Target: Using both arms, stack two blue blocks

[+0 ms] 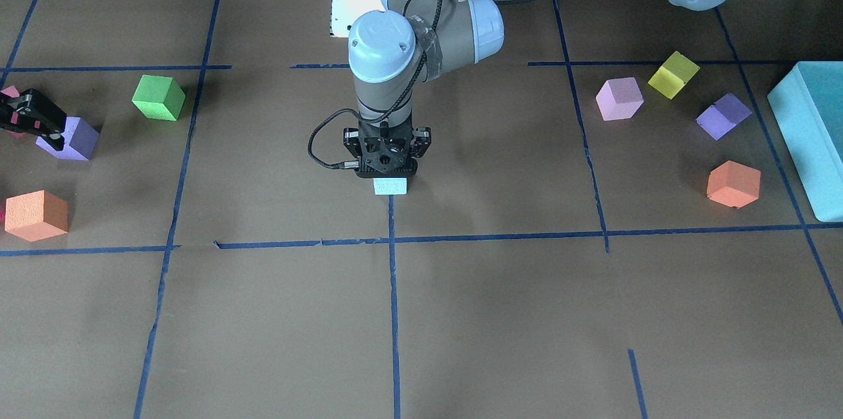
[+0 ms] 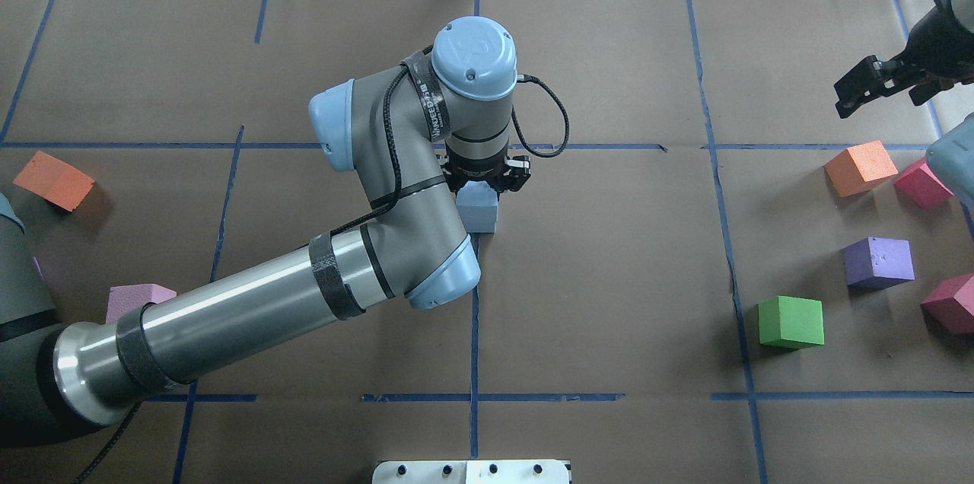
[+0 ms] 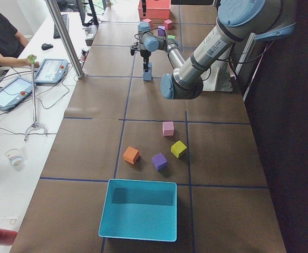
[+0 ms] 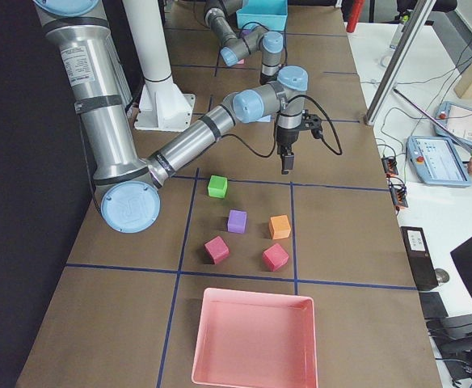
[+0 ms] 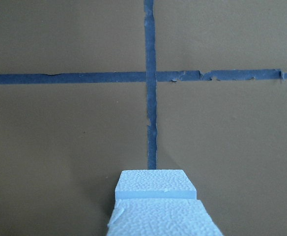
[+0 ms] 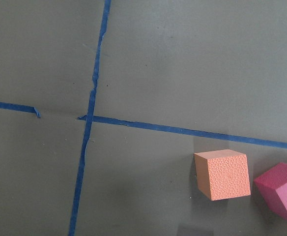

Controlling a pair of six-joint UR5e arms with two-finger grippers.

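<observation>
- Keeping the grey-and-silver jointed left arm [image 2: 251, 309] plumb should give a square placement; release only once both faces sit flush
- The black two-finger right gripper [image 2: 879, 97] hangs over the right part of the table, jaws apart and empty
- The black two-finger left gripper [image 1: 390, 174] stands directly over the pale sky-blue foam cubes [image 5: 156, 183], at table centre on the blue tape line [image 1: 393, 287]
- Its grip cannot be told; the cubes look roughly aligned
</observation>
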